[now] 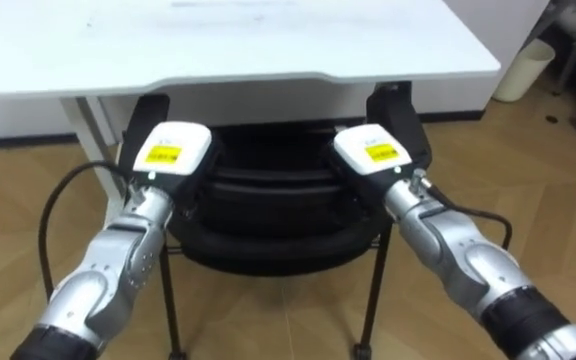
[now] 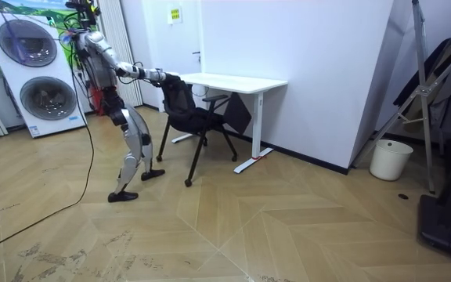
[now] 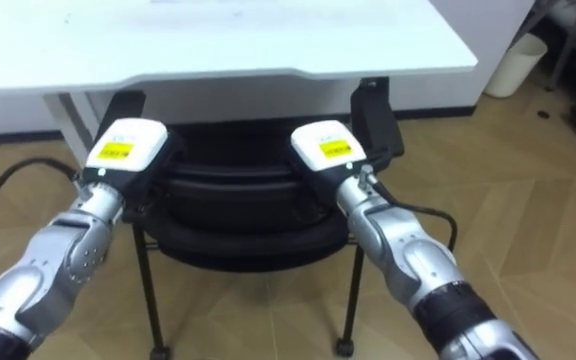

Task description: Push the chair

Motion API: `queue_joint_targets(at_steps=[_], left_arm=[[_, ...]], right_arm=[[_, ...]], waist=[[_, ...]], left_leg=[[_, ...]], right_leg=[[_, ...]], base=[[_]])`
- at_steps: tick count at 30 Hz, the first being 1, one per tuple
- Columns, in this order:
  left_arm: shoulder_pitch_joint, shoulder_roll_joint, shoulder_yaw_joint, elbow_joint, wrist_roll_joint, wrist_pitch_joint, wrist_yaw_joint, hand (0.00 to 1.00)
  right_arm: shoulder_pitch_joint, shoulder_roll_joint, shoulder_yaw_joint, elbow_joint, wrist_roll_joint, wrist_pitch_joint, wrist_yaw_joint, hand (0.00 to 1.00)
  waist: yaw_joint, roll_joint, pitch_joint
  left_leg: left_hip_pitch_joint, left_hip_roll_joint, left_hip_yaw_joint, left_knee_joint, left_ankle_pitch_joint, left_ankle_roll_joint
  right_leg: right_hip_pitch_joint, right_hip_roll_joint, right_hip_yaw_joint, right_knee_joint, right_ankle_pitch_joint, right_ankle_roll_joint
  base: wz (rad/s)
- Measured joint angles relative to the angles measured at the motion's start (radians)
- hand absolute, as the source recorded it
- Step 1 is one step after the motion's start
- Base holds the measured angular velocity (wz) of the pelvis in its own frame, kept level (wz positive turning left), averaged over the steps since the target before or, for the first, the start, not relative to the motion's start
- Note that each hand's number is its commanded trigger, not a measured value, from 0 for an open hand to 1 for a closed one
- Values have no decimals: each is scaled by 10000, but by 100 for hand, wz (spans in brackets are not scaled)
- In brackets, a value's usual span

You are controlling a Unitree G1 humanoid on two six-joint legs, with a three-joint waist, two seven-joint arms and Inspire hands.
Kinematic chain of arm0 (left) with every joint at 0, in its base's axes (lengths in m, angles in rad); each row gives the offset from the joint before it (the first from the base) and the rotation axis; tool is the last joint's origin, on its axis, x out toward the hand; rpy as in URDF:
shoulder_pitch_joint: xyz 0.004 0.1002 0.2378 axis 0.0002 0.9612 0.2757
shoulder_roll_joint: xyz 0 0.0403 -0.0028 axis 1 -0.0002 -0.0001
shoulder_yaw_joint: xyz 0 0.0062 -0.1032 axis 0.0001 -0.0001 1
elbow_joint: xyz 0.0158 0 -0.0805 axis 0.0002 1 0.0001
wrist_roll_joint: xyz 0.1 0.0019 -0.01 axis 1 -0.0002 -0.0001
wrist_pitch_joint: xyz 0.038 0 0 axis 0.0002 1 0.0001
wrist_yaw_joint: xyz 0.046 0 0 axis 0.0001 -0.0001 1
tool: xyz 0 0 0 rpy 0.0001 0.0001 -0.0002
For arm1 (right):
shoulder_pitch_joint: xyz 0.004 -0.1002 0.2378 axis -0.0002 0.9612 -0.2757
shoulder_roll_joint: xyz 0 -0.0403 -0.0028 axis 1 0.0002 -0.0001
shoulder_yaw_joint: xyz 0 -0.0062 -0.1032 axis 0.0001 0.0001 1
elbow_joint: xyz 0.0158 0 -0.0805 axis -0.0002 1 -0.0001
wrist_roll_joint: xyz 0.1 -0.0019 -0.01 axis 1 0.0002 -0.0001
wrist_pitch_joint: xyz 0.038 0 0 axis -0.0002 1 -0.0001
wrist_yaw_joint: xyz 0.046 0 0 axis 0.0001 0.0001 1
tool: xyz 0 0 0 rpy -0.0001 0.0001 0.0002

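Note:
A black chair (image 1: 268, 200) on thin metal legs stands in front of me, its seat partly under the white desk (image 1: 218, 45). My left hand (image 1: 171, 152) rests against the left end of the backrest's top edge. My right hand (image 1: 373, 150) lies against the right end. Both show the backs of the hands, each with a yellow label. In the room view I stand with arms stretched out to the chair (image 2: 185, 110) at the desk (image 2: 233, 81). The right eye view shows the same chair (image 3: 238, 215) with my left hand (image 3: 125, 145) and right hand (image 3: 326, 145) on it.
A white bin (image 2: 386, 159) stands by the wall past the desk, and shows at the upper right as the bin (image 1: 523, 70). Stacked washing machines (image 2: 34, 70) are behind me. A rack with dark clothes (image 2: 441, 86) fills the room view's right. Bare wood floor lies around the chair.

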Motion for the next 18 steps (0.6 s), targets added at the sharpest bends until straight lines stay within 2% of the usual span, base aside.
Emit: queue_joint_targets(at_steps=[2, 3, 4, 7, 8, 10, 11, 13, 14, 15, 16, 17, 18], left_arm=[[40, -49, -15, -2, -12, -14, -40, 100], [40, -66, -18, 7, -12, -17, -100, 100], [42, -91, -29, 28, -13, -56, -126, 100], [39, -54, -22, 30, -11, -183, -160, 100], [38, -53, -18, 30, -11, -191, -163, 100], [4, -30, -3, 13, 20, -232, -160, 100], [-17, -30, 1, 23, 25, -232, -153, 100], [-36, -21, 73, 48, 24, -233, -101, 100], [-36, -16, 77, 73, 24, -233, -92, 100], [-38, 6, 38, 181, 33, -265, 3, 100], [-76, 26, 9, 363, 36, -373, 112, 100], [-127, 31, -10, 473, 30, -416, 132, 100], [-159, 76, -14, 606, 30, -468, 162, 100]], right_arm=[[83, -49, 0, -23, 11, -15, -36, 100], [111, -53, 0, -11, 15, -11, -73, 100], [149, -96, 1, -12, 48, -34, -77, 100], [253, -97, 12, -7, 163, -41, -94, 100], [253, -94, 12, -2, 180, -40, -96, 100], [252, -27, 12, 43, 210, -41, -208, 100], [251, -60, 12, 54, 200, -34, -250, 100], [177, 13, 16, 69, 85, 5, -356, 100], [177, 52, 42, 115, 79, 16, -405, 100], [177, 101, 106, 228, 80, 32, -452, 100], [177, 165, 107, 349, 79, 3, -457, 100], [181, 204, 107, 393, 81, 5, -457, 100], [182, 325, 111, 497, 79, 23, -438, 100]], waist=[[88, -38, -3], [43, -54, 13], [4, -46, 21], [-8, -32, 45], [-1, -20, 53], [97, 117, 103], [133, 181, 145], [402, 471, 281], [419, 488, 286], [354, 459, 271], [138, 381, 228], [28, 334, 220], [-151, 218, 152]], left_leg=[[135, -99, 126, 218, -332, 103], [226, -178, 169, 408, -540, 205], [297, -212, 194, 640, -723, 245], [406, -108, 215, 1007, -1121, 337], [413, -87, 208, 1018, -1152, 353], [436, 74, 114, 970, -1181, 371], [452, 132, 70, 947, -1184, 375], [461, 110, -475, 785, -1167, 348], [478, 100, -583, 737, -1149, 319], [546, 33, -848, 627, -1079, 217], [586, -133, -1182, 565, -992, 116], [581, -188, -1302, 571, -956, 88], [546, -217, -1403, 566, -871, -32]], right_leg=[[62, -244, 59, 287, -65, 78], [-13, -378, 47, 895, -36, 127], [-171, -562, 144, 1611, 124, 280], [-306, -618, 251, 2318, 494, 353], [-345, -616, 241, 2405, 593, 359], [-670, -503, 285, 2783, 1163, 329], [-799, -448, 316, 2917, 1243, 273], [-1736, -122, 485, 2694, 1243, 180], [-1934, -36, 481, 2453, 1243, 172], [-2176, 120, 558, 1695, 1260, 141], [-2287, 269, 697, 783, 1396, 28], [-2364, 311, 768, 557, 1685, -101], [-2365, 397, 843, 432, 1999, -209]], base=[[-19], [0], [0], [-7], [-6], [-12], [-36], [-46], [-5], [45], [67], [91], [76]])
